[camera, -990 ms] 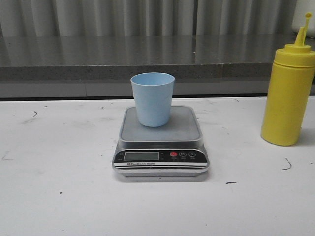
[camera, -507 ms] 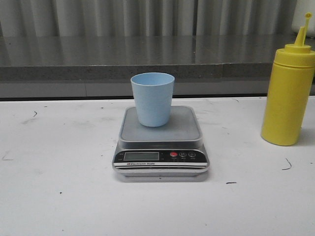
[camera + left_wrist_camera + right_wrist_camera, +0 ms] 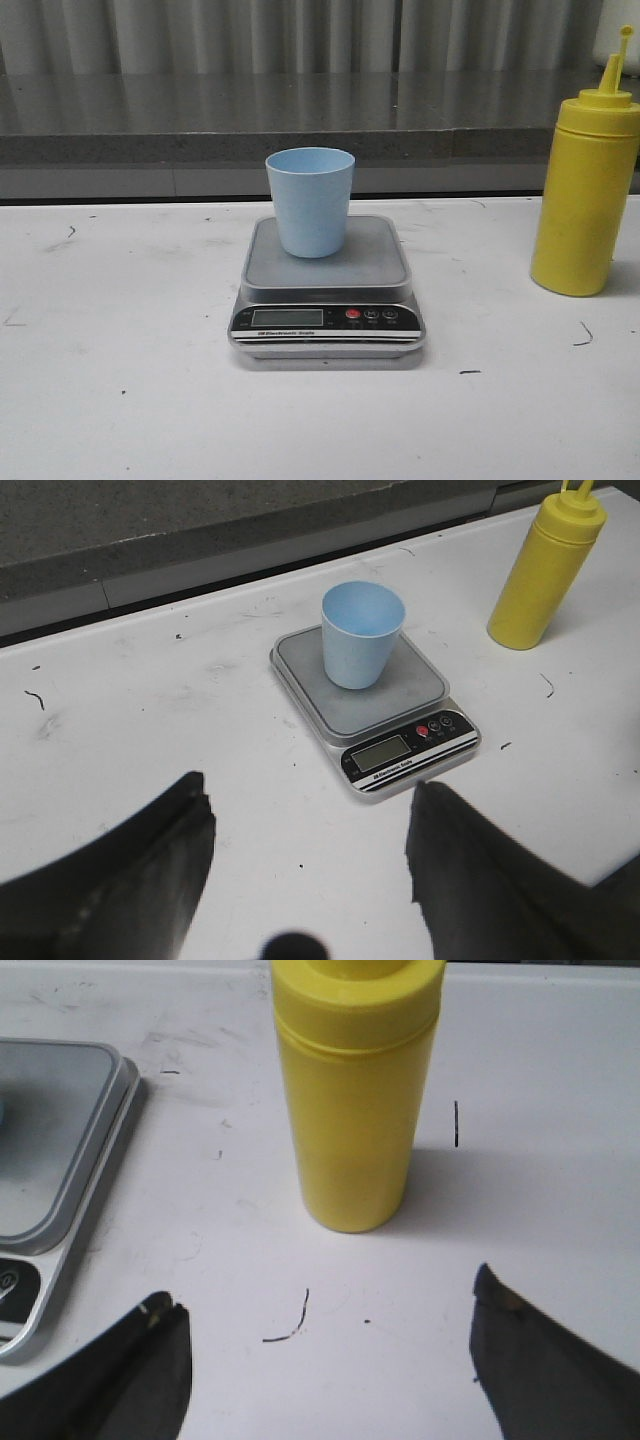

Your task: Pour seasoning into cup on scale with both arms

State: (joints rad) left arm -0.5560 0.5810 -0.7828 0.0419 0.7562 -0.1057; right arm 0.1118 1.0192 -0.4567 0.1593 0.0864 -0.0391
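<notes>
The scale (image 3: 327, 290) sits at the middle of the white desk (image 3: 120, 400), its black front panel facing the near edge. The pale blue cup (image 3: 310, 201) stands upright on the steel platform, toward the platform's far half, mouth open upward. The yellow seasoning bottle (image 3: 586, 190) stands upright near the right edge of the desk, well apart from the scale, its cap on and its thin nozzle pointing up. Neither arm shows in the front view. In the left wrist view the left gripper (image 3: 310, 880) hangs above the near part of the desk with its fingers spread wide and nothing between them; the scale (image 3: 375, 695), the cup (image 3: 361, 635) and the bottle (image 3: 543, 570) lie beyond it. In the right wrist view the right gripper (image 3: 330, 1360) is also spread wide and holds nothing, with the bottle (image 3: 355, 1100) standing just beyond the gap between its fingers, untouched, and a corner of the scale (image 3: 60, 1170) off to one side. A few thin dark marks dot the desk surface.
</notes>
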